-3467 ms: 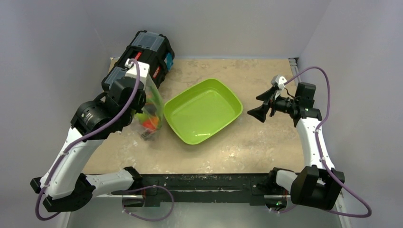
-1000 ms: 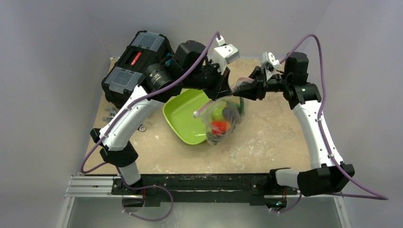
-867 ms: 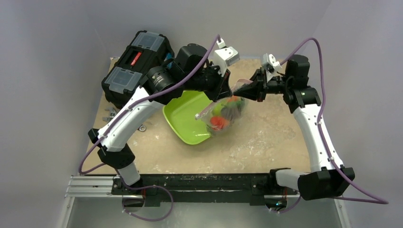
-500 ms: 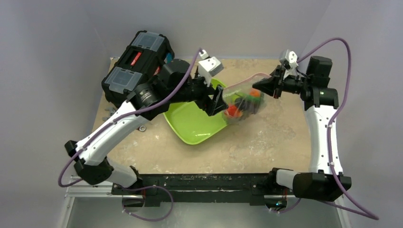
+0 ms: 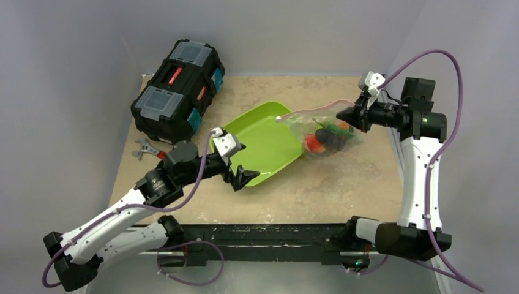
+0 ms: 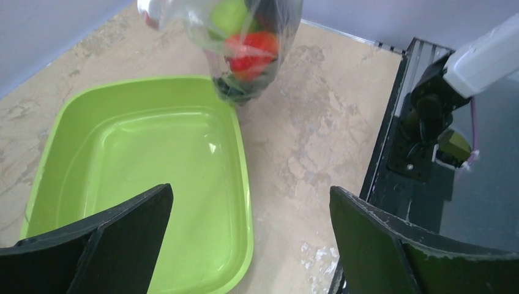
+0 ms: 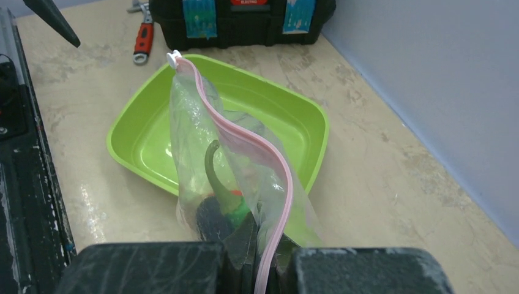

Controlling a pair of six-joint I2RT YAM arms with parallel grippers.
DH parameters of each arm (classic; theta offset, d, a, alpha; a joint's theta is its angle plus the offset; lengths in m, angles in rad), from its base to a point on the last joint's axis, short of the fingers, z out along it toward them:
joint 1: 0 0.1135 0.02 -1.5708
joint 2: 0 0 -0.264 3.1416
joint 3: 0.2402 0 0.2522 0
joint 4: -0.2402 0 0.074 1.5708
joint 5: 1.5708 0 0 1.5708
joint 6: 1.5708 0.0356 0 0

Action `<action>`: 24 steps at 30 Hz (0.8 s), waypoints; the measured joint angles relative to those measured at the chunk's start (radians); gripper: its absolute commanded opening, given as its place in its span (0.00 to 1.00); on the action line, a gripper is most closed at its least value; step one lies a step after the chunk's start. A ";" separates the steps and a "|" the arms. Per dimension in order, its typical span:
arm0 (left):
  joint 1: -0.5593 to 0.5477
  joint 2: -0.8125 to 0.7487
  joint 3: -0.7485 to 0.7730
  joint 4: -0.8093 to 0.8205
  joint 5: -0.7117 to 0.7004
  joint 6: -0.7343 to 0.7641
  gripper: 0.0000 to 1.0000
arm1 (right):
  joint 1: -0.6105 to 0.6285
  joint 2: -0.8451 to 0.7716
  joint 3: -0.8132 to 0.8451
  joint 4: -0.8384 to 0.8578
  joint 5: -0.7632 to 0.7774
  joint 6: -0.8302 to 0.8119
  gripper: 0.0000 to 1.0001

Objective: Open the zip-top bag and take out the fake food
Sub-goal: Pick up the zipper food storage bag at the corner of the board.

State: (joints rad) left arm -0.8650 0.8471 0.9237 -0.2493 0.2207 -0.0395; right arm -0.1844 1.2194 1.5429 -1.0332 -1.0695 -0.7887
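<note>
We pinch the bag (image 5: pixel 327 136) by its zip strip (image 7: pixel 245 139) in the closed right claw (image 5: pixel 350 115), two o'clock from our empty, wide-open left claw (image 5: pixel 240 164).

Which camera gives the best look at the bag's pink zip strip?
Right wrist: the zip strip runs in full from the right end effector to its slider. Top shows the strip as a thin pale line. Left wrist shows mostly the bag bottom.

Bright, even light; soft shadows
</note>
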 measured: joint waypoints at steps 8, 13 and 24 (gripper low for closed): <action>0.000 -0.132 -0.394 0.366 0.009 0.019 1.00 | -0.002 -0.002 -0.005 -0.135 0.058 -0.154 0.00; 0.000 -0.015 -0.414 0.523 0.010 -0.004 1.00 | -0.002 -0.020 -0.079 -0.179 0.058 -0.237 0.00; -0.007 0.097 -0.478 0.766 0.035 -0.037 1.00 | -0.002 -0.008 -0.196 -0.233 0.049 -0.356 0.00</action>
State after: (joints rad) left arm -0.8719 0.9436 0.4461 0.5167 0.2562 -0.0769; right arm -0.1864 1.2114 1.3464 -1.2663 -1.0203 -1.1442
